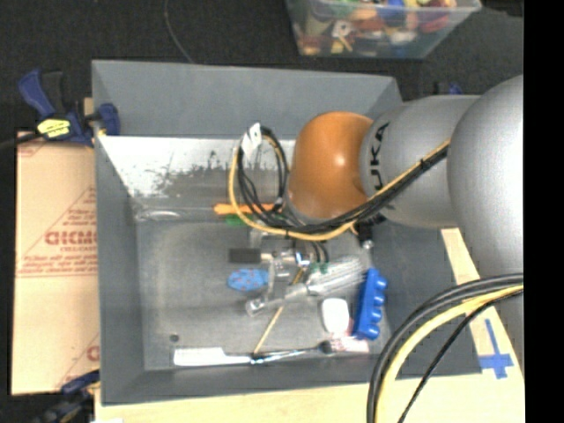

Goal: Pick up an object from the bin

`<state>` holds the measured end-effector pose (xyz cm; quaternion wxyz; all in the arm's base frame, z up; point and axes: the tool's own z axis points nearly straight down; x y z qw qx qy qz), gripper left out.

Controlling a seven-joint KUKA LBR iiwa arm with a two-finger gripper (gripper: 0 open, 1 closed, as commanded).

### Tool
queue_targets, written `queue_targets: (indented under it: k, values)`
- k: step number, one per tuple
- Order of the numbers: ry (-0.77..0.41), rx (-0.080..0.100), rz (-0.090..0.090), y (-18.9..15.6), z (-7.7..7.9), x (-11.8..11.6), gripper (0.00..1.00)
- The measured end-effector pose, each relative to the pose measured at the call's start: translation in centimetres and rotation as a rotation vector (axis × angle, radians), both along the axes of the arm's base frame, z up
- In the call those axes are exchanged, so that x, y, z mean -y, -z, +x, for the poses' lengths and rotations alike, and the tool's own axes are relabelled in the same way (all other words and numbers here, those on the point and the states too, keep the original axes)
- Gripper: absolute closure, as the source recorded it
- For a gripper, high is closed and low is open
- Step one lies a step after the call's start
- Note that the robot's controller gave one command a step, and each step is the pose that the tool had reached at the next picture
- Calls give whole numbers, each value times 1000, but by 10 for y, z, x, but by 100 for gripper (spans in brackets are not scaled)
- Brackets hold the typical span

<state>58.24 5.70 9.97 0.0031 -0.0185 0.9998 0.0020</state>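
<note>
The grey metal bin (119,263) has a scuffed floor and sloping walls, and it sits on tan cardboard. Beyond its far wall is a clear tub of coloured toys (379,16). The arm's orange cover (326,166) hangs over the middle of the bin, with cables looping round it.

Below the cover, the pincer (282,271) is down among the loose things on the bin floor. Whether it is wide or narrow cannot be told, as cables and clutter crowd around it.

- **Left of the pincer in the view:** a blue oval piece (248,279) lies just beside it, with a small black block (242,256) just past that.
- **Other side:** a clear plastic tube (339,276) lies close by. A blue ribbed block (372,302) and a small white lump (335,314) lie further out.
- **Nearer the front wall:** a thin wooden stick (269,326) slants away from the pincer towards a flat white strip (201,356) and a dark-handled brush (291,353).
</note>
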Motion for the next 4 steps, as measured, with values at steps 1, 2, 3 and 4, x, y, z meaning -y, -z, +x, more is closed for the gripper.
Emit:
queue_targets:
  k: [1,2,3,4]
  values:
    - [120,20,11,24,-6,5,0]
    - [197,13,7,28,-9,-8,100]
    - [197,13,7,28,-9,-8,100]
    - [198,-1,4,7,-14,-7,100]
